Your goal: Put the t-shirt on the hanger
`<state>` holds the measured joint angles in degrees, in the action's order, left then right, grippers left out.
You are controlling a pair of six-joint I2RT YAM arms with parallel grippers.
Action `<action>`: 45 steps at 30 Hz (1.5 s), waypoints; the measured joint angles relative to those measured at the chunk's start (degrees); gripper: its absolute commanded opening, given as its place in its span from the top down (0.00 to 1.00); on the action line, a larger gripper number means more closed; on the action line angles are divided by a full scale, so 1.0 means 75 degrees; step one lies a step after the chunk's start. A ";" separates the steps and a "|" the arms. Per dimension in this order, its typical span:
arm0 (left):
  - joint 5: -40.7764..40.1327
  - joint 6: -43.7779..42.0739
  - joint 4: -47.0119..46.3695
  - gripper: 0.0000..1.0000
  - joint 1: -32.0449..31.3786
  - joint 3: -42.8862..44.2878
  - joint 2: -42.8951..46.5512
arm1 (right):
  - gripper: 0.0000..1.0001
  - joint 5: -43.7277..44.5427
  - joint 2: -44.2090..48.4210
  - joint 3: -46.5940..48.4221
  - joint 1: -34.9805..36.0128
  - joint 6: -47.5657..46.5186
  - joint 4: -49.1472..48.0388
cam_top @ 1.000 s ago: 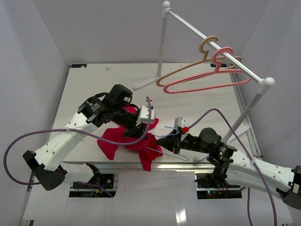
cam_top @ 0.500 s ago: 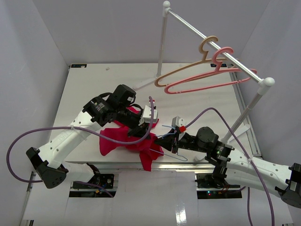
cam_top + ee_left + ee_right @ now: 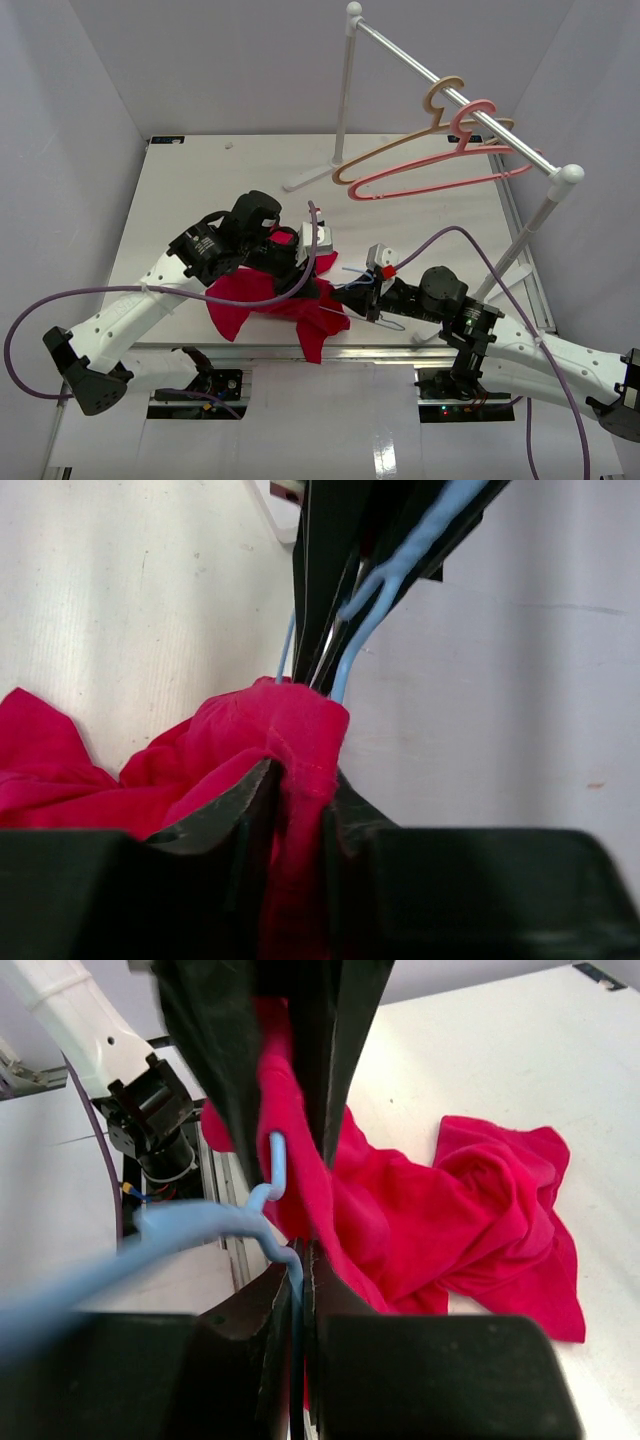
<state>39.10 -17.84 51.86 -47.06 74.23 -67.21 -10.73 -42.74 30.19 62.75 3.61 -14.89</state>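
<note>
The crimson t-shirt point(image 3: 265, 295) lies bunched on the near part of the table, one part lifted. My left gripper point(image 3: 318, 268) is shut on a fold of the t-shirt point(image 3: 290, 740). My right gripper point(image 3: 352, 296) faces it and is shut on the thin light-blue hanger point(image 3: 215, 1225), near its hook. In the left wrist view the hanger's blue wires point(image 3: 385, 590) run down into the pinched cloth. In the right wrist view the hook point(image 3: 277, 1165) sits against the raised t-shirt point(image 3: 420, 1210). The two grippers are nearly touching. Much of the hanger is visible in the top view.
A white clothes rail point(image 3: 455, 95) stands at the back right, with a tan hanger point(image 3: 400, 145) and a pink hanger point(image 3: 440, 170) hung on it. Its foot point(image 3: 312, 175) rests mid-table. Purple cables point(image 3: 470, 250) loop over both arms. The table's near edge point(image 3: 300, 350) is close.
</note>
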 measured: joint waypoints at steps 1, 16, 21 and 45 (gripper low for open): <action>-0.0012 0.0002 -0.0003 1.00 0.0012 -0.0029 -0.0026 | 0.92 0.0009 0.0000 0.0071 0.0004 -0.0023 0.0007; -0.0523 0.0076 -0.0008 1.00 -0.0054 -0.0039 -0.0104 | 0.73 0.0459 -0.0070 0.0219 -0.0084 -0.0018 0.0374; -0.1533 0.0604 -0.0490 1.00 -0.0046 -0.0536 0.0524 | 0.52 0.1002 0.0273 0.0349 -0.0022 0.0100 0.0312; -0.4702 0.3055 -0.2123 1.00 0.0010 -0.2527 0.4050 | 0.51 0.3210 -0.0049 0.0747 0.0036 0.2002 0.1380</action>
<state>3.84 5.07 35.93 -46.98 55.28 -36.84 13.34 -43.11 35.79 63.01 18.63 -4.54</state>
